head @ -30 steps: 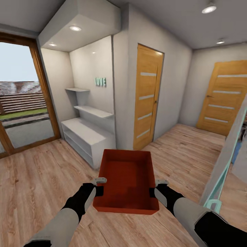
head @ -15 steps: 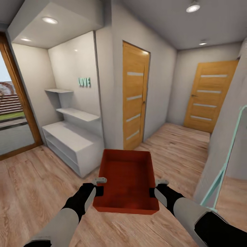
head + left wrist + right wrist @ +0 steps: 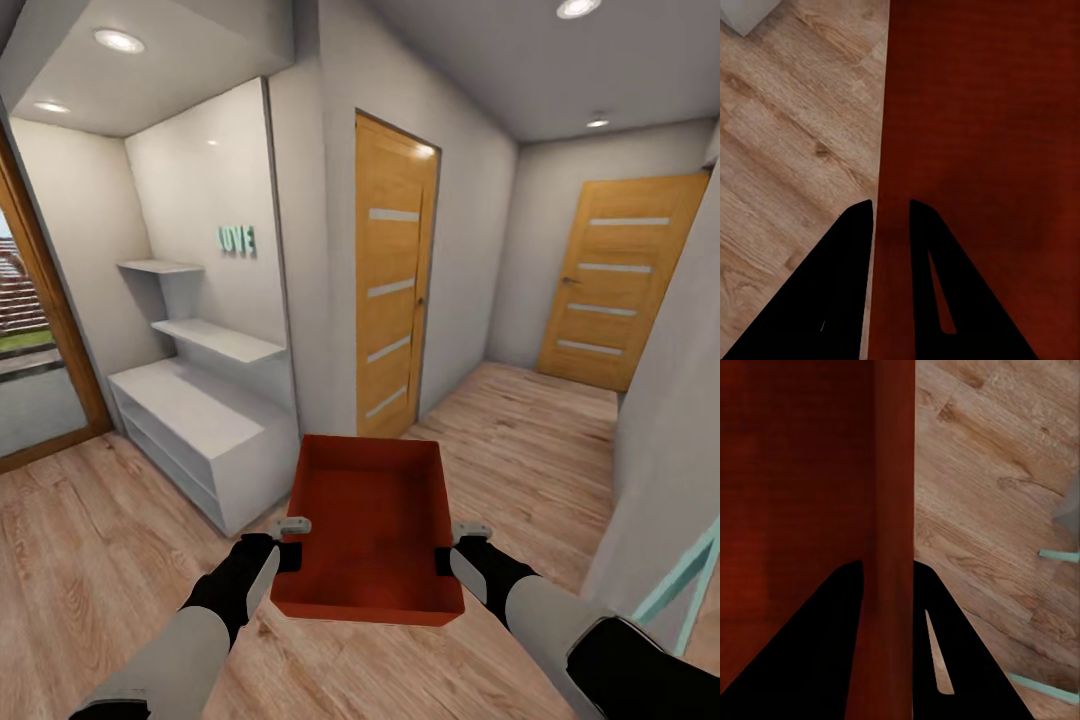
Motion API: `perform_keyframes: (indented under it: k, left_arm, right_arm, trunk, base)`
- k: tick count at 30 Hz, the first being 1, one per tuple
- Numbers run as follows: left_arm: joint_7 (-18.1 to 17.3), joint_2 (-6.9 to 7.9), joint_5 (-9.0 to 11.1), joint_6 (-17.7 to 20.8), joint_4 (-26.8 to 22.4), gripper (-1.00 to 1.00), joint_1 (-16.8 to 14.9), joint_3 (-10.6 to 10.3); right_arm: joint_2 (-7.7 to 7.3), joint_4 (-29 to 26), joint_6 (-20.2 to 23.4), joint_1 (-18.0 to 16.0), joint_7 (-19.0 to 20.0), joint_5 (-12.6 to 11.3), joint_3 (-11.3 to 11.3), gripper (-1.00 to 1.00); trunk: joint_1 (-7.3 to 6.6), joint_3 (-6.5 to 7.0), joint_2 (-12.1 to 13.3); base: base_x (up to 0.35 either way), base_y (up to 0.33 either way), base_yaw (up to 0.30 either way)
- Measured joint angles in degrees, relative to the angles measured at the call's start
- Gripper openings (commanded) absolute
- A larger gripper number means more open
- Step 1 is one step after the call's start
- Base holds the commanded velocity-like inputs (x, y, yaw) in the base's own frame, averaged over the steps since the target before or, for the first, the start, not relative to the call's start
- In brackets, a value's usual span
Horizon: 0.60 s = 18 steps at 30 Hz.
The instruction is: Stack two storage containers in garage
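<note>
Storage container (image 3: 368, 530) clamped between left hand (image 3: 291, 541) and right hand (image 3: 446, 547).

Light wood plank flooring (image 3: 90, 560) ran through a hallway with pale walls. A white alcove held a low shelving unit (image 3: 190, 435) and two wall shelves (image 3: 205, 335) below teal "LOVE" lettering (image 3: 237, 239). A near wooden door (image 3: 392, 280) and a far wooden door (image 3: 620, 285) carried pale horizontal strips. A wood-framed glazed opening (image 3: 35, 380) stood left; a teal frame (image 3: 690, 590), possibly furniture, showed at right.
</note>
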Motion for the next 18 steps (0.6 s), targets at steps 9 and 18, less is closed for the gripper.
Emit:
perform_keyframes:
  k: [9,18]
  left_arm:
    - [0.0,0.0,0.0,0.0,-0.03,-1.0,0.0,-0.01]
    - [0.0,0.01,0.04,-0.01,0.01,-1.0,0.0,-0.01]
  right_arm:
    - [0.0,-0.01,0.0,0.0,0.01,0.05,-0.05,-1.0]
    - [0.0,-0.04,0.05,0.0,-0.03,0.07,-0.05,-1.0]
  trunk:
    - [0.0,0.0,0.0]
    - [0.0,0.0,0.0]
  base:
    - [0.322,0.0,0.0]
    - [0.322,0.0,-0.058]
